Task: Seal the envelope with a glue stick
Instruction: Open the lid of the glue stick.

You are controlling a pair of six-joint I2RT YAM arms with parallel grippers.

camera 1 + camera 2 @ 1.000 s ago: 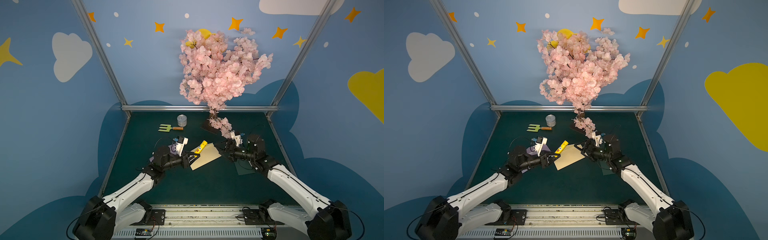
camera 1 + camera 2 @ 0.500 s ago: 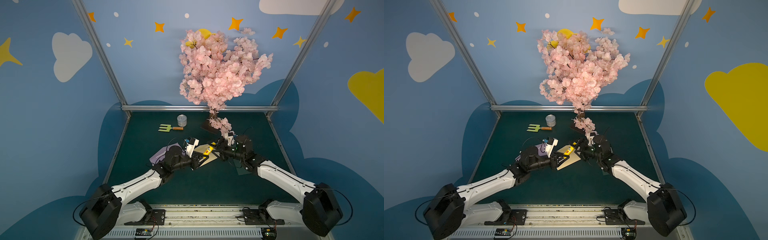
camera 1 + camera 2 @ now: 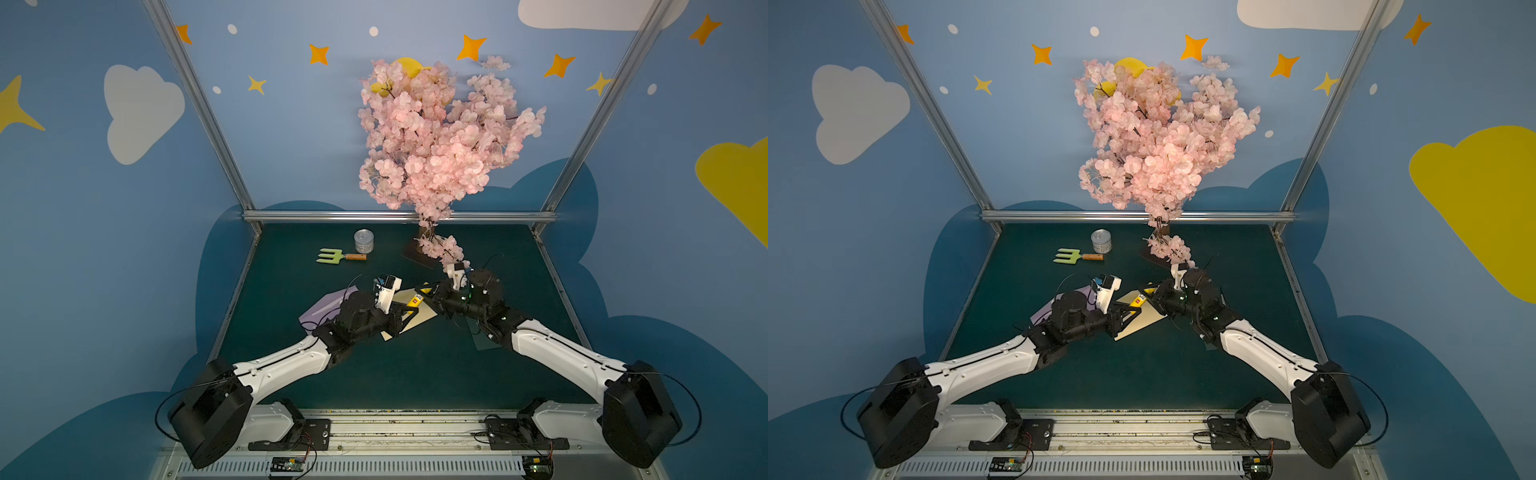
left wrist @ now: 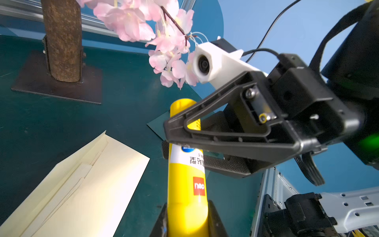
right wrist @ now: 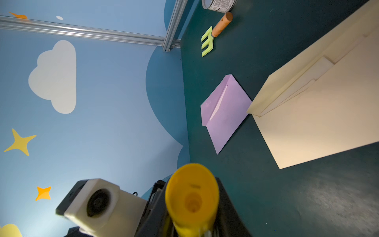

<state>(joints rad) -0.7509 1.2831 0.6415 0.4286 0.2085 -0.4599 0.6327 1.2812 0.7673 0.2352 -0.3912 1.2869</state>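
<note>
Glue stick (image 4: 186,184) | left hand (image 4: 187,222) grips cap (image 4: 187,213) | right hand (image 4: 180,141) grips base (image 4: 182,106) | label (image 4: 188,162) text: left wrist only

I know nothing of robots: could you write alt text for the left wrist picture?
A yellow glue stick fills the foreground, gripped at its cap by the left gripper and near its base by the right gripper. A cream envelope lies beside it on the table, a blossom tree behind.

Left gripper (image 4: 186,220) holds the glue stick (image 4: 184,188) by its cap; right gripper (image 4: 174,139) has its jaws clamped on the base end; envelope (image 4: 82,184) lies beside.
</note>
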